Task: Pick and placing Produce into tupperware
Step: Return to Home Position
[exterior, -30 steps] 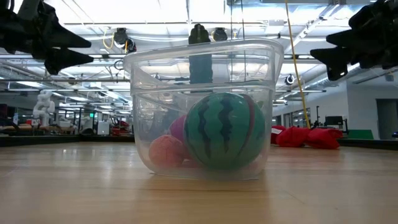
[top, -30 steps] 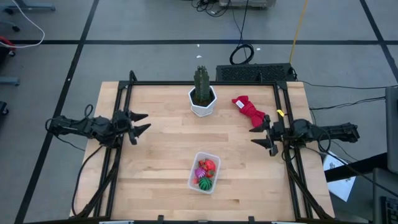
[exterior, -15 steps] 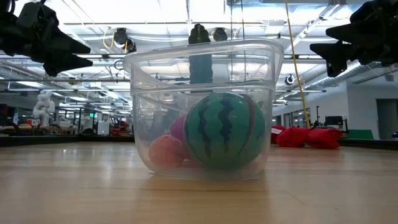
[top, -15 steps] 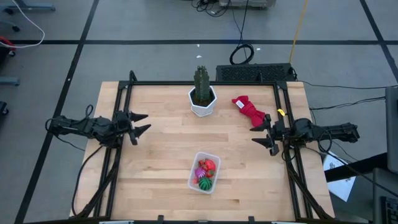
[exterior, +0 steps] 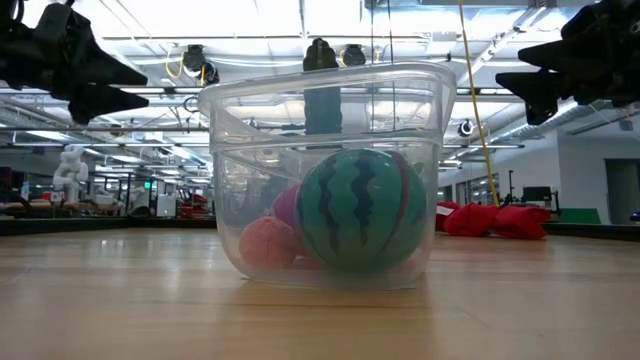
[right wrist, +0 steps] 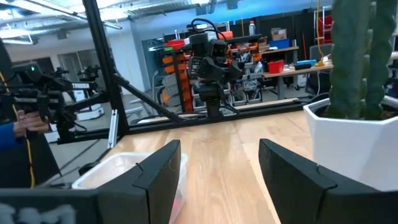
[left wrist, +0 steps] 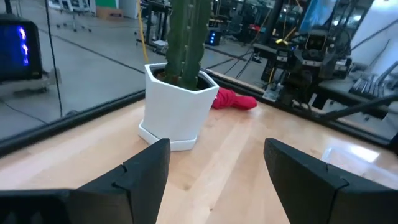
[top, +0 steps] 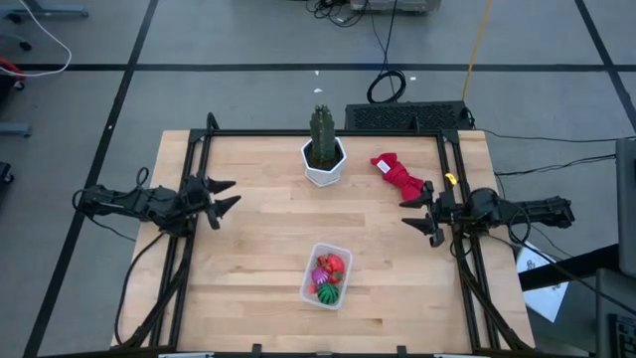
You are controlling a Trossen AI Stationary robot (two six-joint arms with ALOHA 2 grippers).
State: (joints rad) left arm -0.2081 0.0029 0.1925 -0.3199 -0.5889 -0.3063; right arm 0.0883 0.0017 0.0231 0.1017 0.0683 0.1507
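Table (top: 258,259) | tupperware (top: 332,250) well apart from left end effector (top: 237,194), right end effector (top: 402,213)

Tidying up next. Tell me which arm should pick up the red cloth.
Right. The red cloth lies near the table's right edge, close to the open right gripper. The left gripper waits at the opposite side, across the whole table.
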